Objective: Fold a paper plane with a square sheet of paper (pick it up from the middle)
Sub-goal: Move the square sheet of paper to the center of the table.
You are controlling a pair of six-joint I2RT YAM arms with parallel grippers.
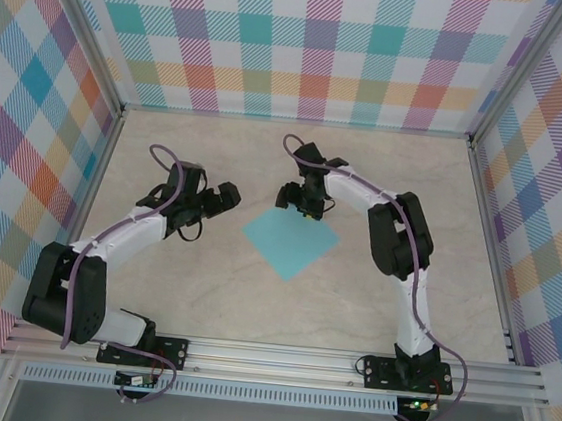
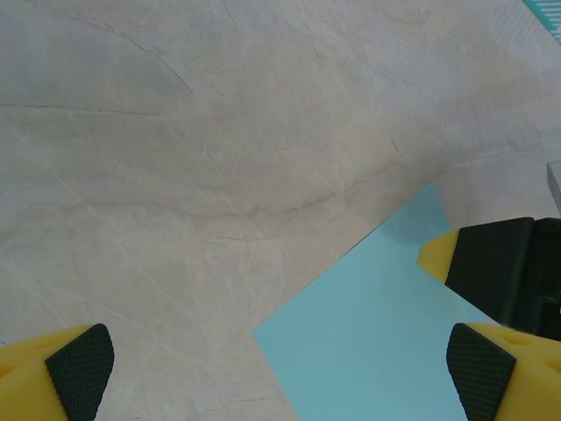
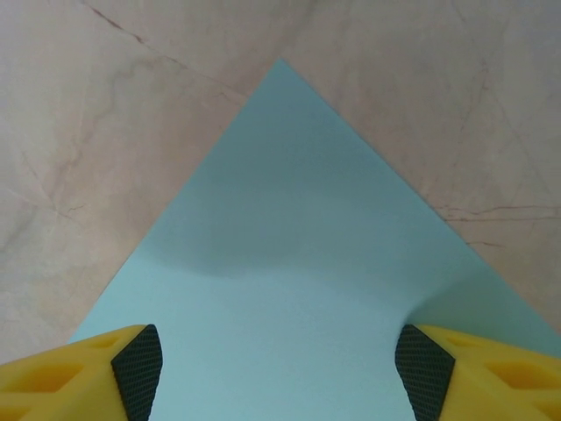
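Marbled worktop (image 1: 202, 293): square sheet of paper (image 1: 290, 244) flat at centre, far corner under the right gripper (image 1: 295, 202), fingers spread; left gripper (image 1: 227, 198), also spread, alongside.

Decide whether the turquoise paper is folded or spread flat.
Spread: the square sheet of paper lies as a full diamond on the table, uncreased.

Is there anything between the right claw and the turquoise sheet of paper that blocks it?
Nothing visible does. The right claw hangs open over the far corner of the turquoise sheet of paper, which lies flat and uncovered on the table.
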